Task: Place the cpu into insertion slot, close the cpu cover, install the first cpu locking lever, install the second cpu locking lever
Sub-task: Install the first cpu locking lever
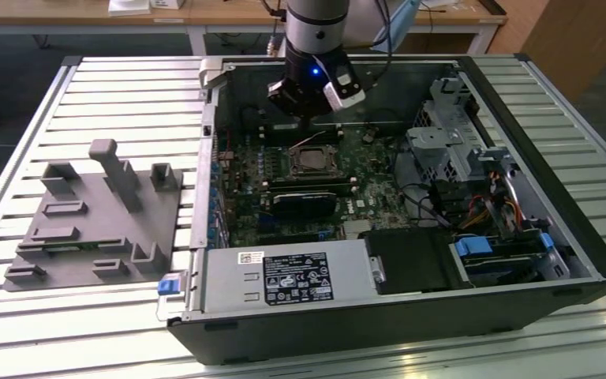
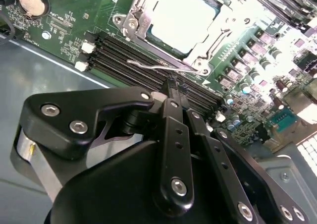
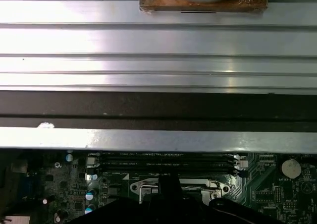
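The cpu [image 2: 183,16] lies flat in the insertion slot [image 1: 312,162] on the green board, pale metal face up. The silvery cpu cover [image 2: 141,13] is folded down around it, and its frame [image 3: 143,187] also shows in the first wrist view. A thin wire locking lever [image 2: 158,65] runs along the socket's edge beside the memory slots, and in the exterior view it angles up [image 1: 309,140] toward the arm. My gripper [image 2: 169,87] hangs just above that lever at the socket's far side [image 1: 308,112], fingers together and holding nothing.
Black memory slots [image 2: 129,55] lie between gripper and socket. A black graphics card [image 1: 303,201] sits nearer than the socket, the power supply [image 1: 282,278] at the case front and a drive cage [image 1: 450,134] on the exterior view's right. A grey fixture [image 1: 92,213] stands outside.
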